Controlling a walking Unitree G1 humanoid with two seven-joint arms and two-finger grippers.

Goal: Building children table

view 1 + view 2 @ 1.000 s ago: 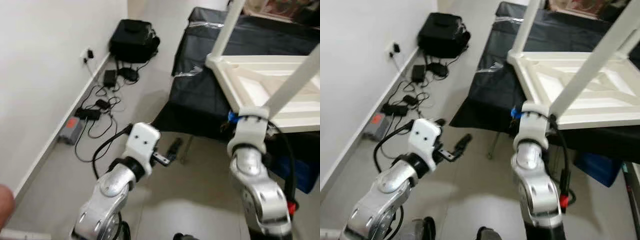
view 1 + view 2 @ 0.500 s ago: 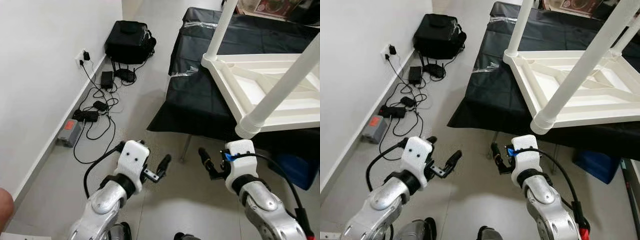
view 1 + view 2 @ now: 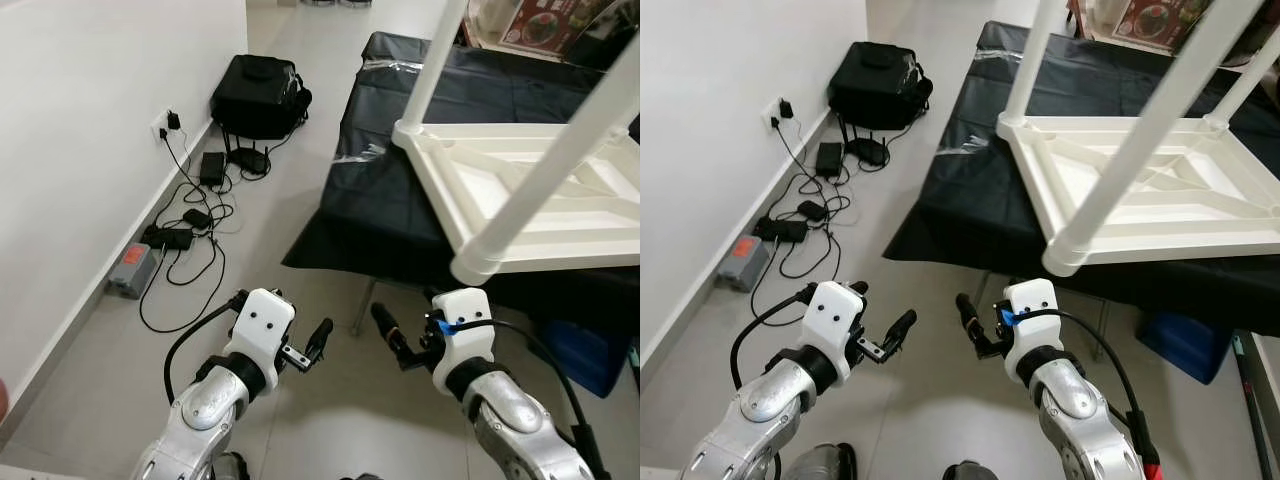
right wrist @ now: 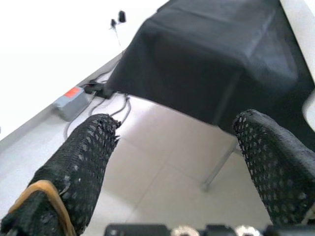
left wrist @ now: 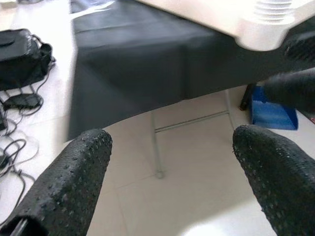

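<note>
**Children's table — upside down on the black-covered surface, both grippers hanging empty**

The children's table (image 3: 1140, 195) is lying inverted on the black cloth (image 3: 970, 170) to the right, white legs pointing up — the near leg (image 3: 1140, 130) is crossing the frame diagonally, and its tabletop end is at the near edge of the cloth.

Left gripper (image 3: 318, 340) is hovering over the floor tiles, fingers spread apart, nothing between them. Right gripper (image 3: 385, 325) is hovering beside it, just in front of the near table corner, fingers also spread and empty. The two are pointing roughly toward each other, both roughly level with the tabletop.

Judgement on the step: looks like an approach or reposition before working a leg.

- Moving the right gripper to the near leg is the shortest route, since it is sitting close to that leg's joint with the tabletop.
- Gripping low on the leg, near its joint with the tabletop, should give less leverage to tip the frame.
- The left gripper is looking best used bracing the tabletop rim (image 3: 1035, 160) — the table is resting loose on cloth and could be sliding under push.

Hazards: cables (image 3: 195, 225) and a power strip (image 3: 130, 270) are trailing along the left wall, with a black bag (image 3: 258, 95) farther back — keep feet clear while stepping in.
</note>
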